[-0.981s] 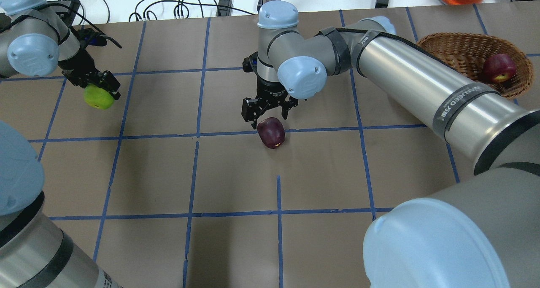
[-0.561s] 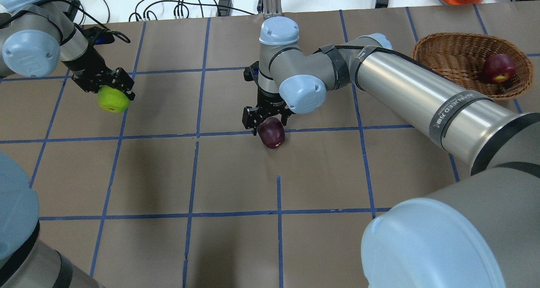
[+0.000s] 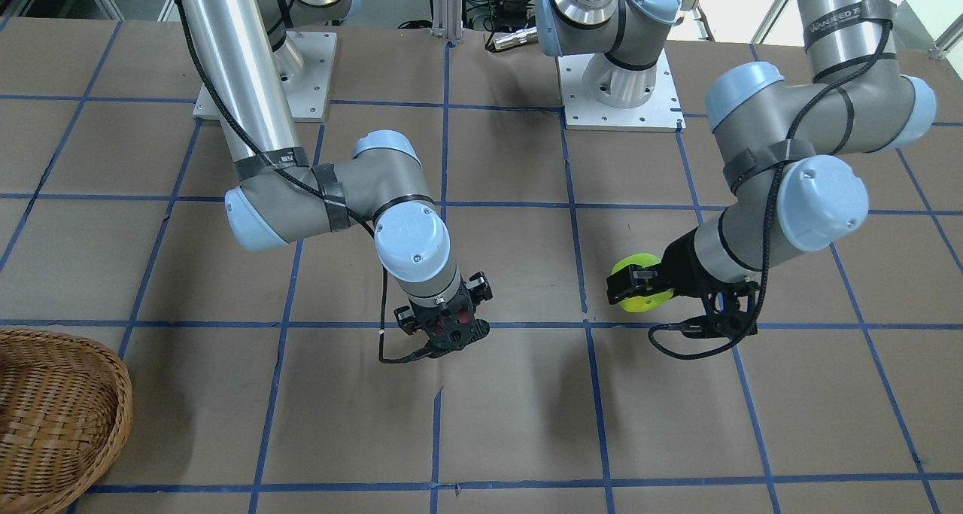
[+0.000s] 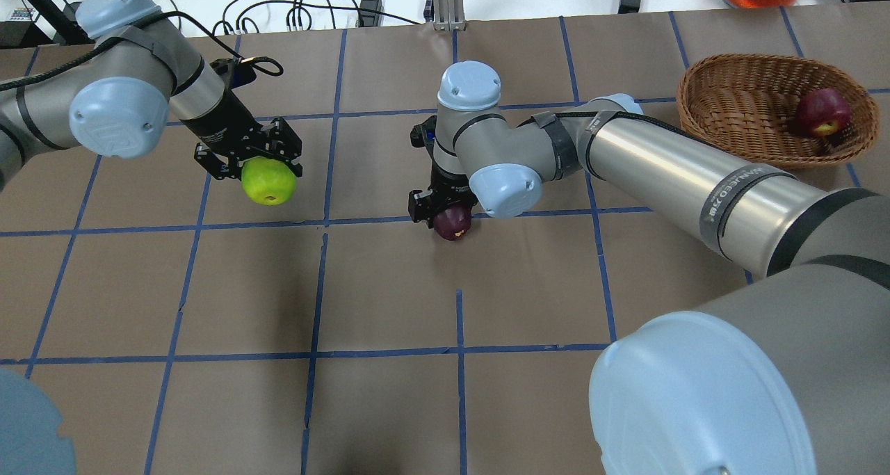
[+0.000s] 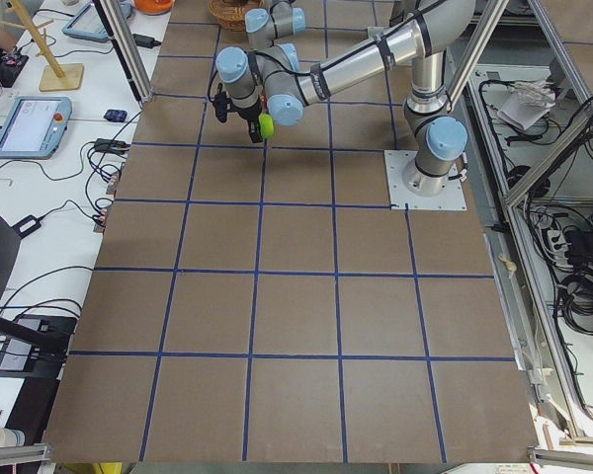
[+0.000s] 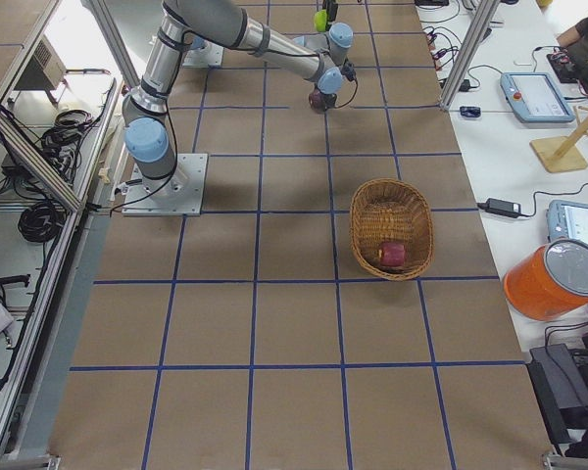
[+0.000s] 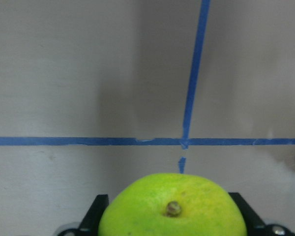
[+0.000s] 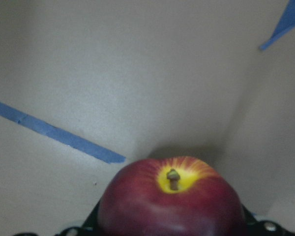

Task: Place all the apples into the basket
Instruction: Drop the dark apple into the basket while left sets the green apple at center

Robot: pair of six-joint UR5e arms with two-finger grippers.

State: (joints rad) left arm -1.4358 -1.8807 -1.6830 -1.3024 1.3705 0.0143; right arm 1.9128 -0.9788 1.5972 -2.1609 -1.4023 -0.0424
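The bench [image 4: 389,294] is covered with matt brown paper, and blue tape divides it into squares. The left gripper [image 4: 261,170] has its black jaws closed on the green apple [image 4: 269,183] and holds it above the bench. This apple is smooth and bright lime, with a small brown stem.

The right gripper [image 4: 448,211] is low over the dark maroon apple [image 4: 453,223], which has a glossy skin and a yellow patch around the stem. Its jaws stand on both sides of this apple, but it is not possible to tell if they press it.

The red apple [image 4: 822,112] lies inside the oval basket [image 4: 723,85] of woven brown wicker. A black band [image 4: 738,186] on the right arm has white letters that seem to read "WANJEED".
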